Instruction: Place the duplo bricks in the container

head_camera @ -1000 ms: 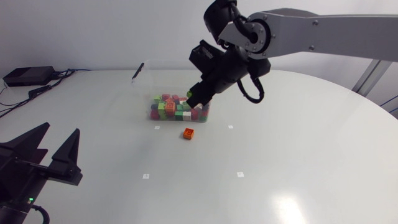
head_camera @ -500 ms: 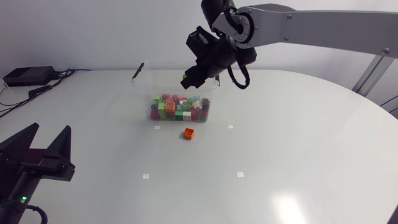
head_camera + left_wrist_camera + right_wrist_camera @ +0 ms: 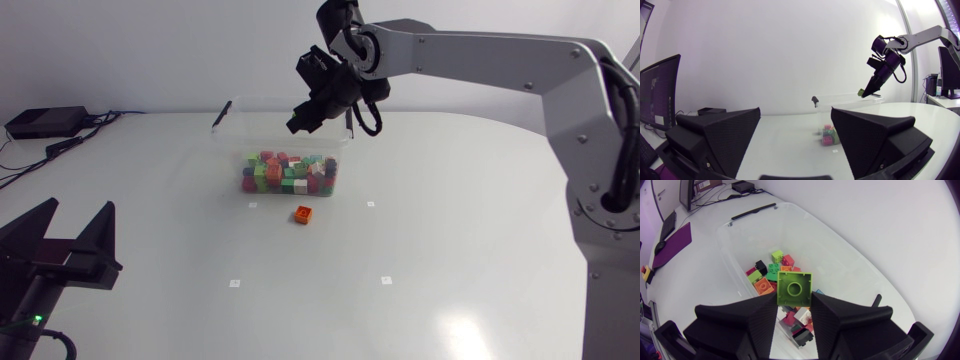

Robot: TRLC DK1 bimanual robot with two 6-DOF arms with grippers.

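- Moving level, my right pincer (image 3: 300, 122) had come over the box's opening, clenched on a green brick (image 3: 794, 288).
- Nothing dropped yet; an orange brick (image 3: 303, 214) lay outside, by the box's near wall.

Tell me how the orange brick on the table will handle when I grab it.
Probably rigid: the orange brick looks like a hard-edged block, like the green brick held undeformed. Unlikely to roll, sitting flat. It may skid if nudged, since the table looks glossy.
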